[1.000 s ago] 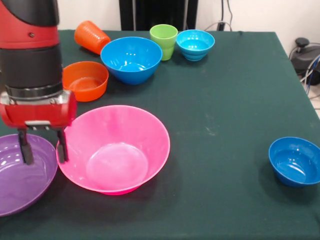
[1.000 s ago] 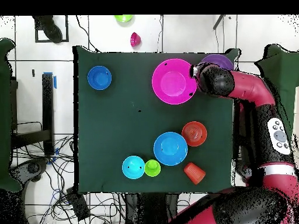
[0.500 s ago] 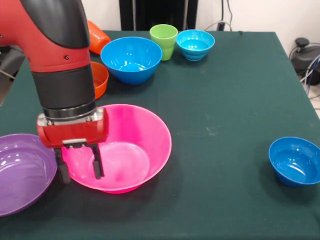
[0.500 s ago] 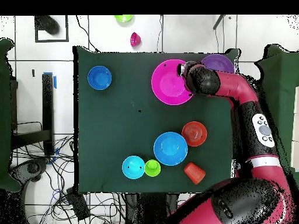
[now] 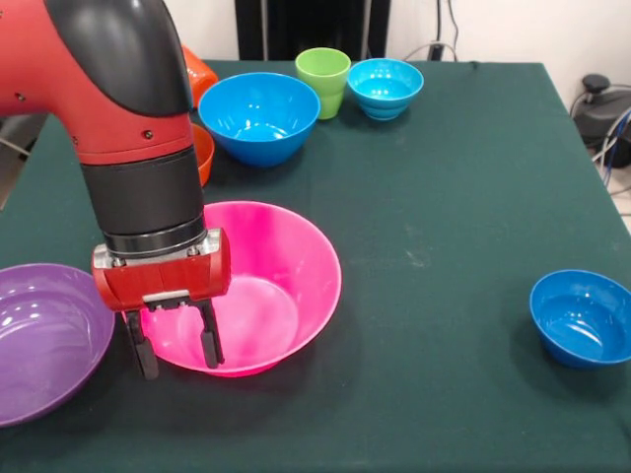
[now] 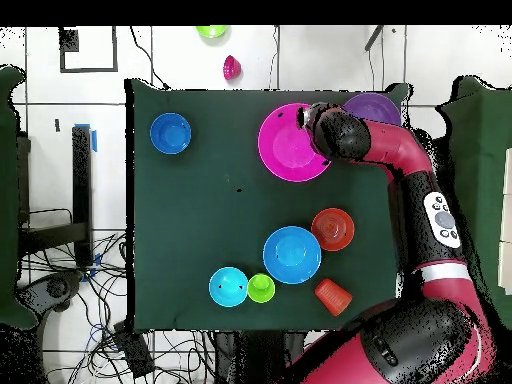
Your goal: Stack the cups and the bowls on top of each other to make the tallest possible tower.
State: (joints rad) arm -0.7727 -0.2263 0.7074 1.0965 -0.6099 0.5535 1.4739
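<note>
Six bowls and two cups are sitting on the dark green table cloth [image 5: 463,177], and none of them are stacked.

The bowls are all round, smooth and shiny plastic. The huge pink bowl [image 5: 281,271] is sitting near the front of the table, and it is deep with a wide rim. The big purple bowl [image 5: 44,335] is lying just to its left, and it is flat and shallow. The medium blue bowl [image 5: 258,116] is sitting at the far side. The small orange bowl [image 5: 202,150] is peeking out from behind the arm, left of the blue one. The small cyan bowl [image 5: 385,87] is sitting far back, right of the green cup. The small dark blue bowl [image 5: 582,317] is sitting alone, well apart, at the near right.

The lime green cup [image 5: 322,81] is standing upright between the blue and cyan bowls. The orange cup [image 6: 333,296] is lying on its side at the far left, mostly hidden in the front view.

The red and black arm is reaching down over the pink bowl's left edge. The gripper [image 5: 177,345] is holding its two black fingers apart, one inside the pink rim and one outside it.
</note>
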